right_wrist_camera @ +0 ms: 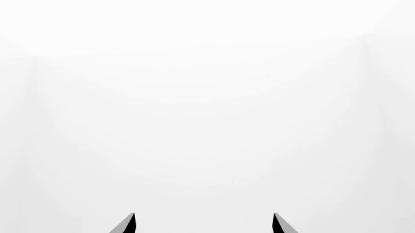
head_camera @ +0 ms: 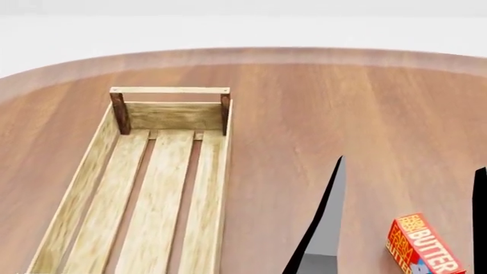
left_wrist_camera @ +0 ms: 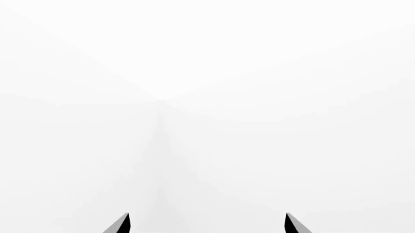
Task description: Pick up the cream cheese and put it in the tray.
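The cream cheese is out of view in every frame. The tray (head_camera: 170, 90), a long light-wood slatted crate with dark brown corner posts, lies empty on the left of the head view and runs off its lower edge. My right gripper (head_camera: 411, 165) rises from the lower right of the head view with its two dark fingers wide apart and nothing between them. In the right wrist view the right gripper (right_wrist_camera: 203, 214) faces only blank white. My left gripper (left_wrist_camera: 207, 214) shows only in its wrist view, fingertips (left_wrist_camera: 123, 222) apart, empty, facing blank white.
A red-orange "BUTTER" box (head_camera: 422, 242) stands at the lower right, seen between the right gripper's fingers. The round brown wooden table (head_camera: 304, 103) curves away at the back, with white wall beyond it.
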